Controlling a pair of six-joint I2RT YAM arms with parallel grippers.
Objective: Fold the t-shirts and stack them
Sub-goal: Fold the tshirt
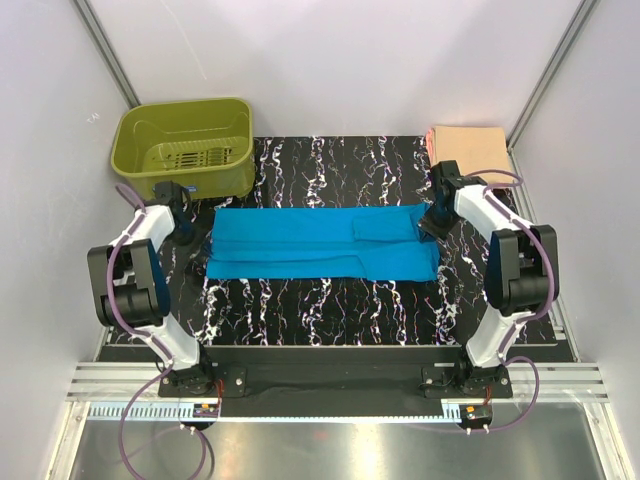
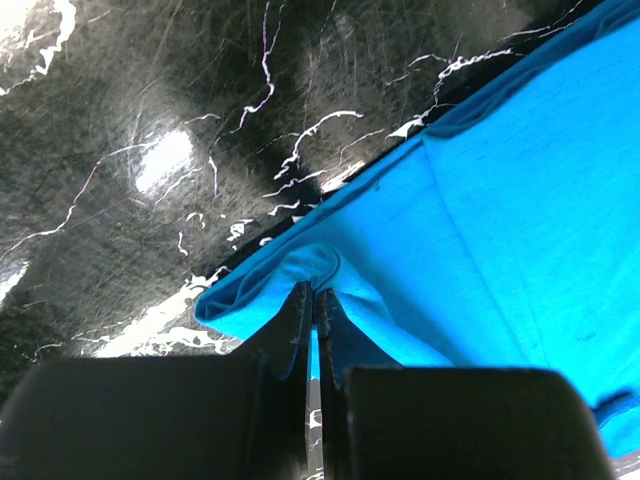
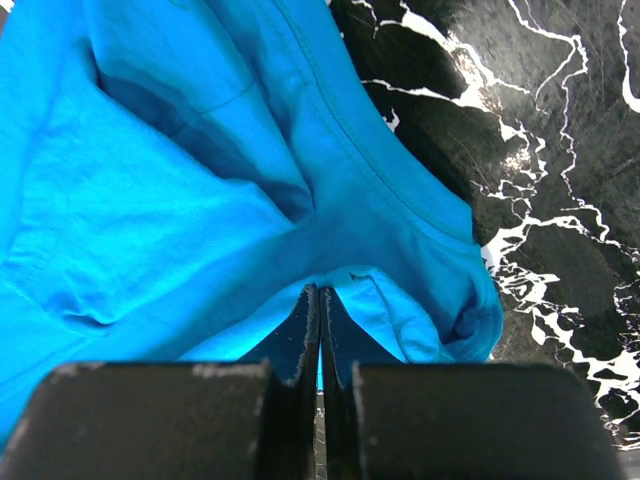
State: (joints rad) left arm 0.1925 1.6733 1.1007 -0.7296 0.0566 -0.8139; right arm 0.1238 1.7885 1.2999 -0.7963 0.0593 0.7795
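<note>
The turquoise-blue t-shirt (image 1: 320,243) lies folded into a long band across the middle of the black marbled table. My left gripper (image 1: 188,228) is shut on its left end; in the left wrist view the cloth (image 2: 500,200) bunches at the fingertips of the gripper (image 2: 315,295). My right gripper (image 1: 433,222) is shut on its right end; in the right wrist view the cloth (image 3: 200,180) is pinched at the tips of the gripper (image 3: 320,292). The peach-orange t-shirt (image 1: 468,140) lies folded at the far right corner.
An olive-green plastic basket (image 1: 185,147) stands at the far left corner, just behind my left arm. The black marbled tabletop (image 1: 330,300) runs between the shirt and the arm bases. White walls close in on the left, right and back.
</note>
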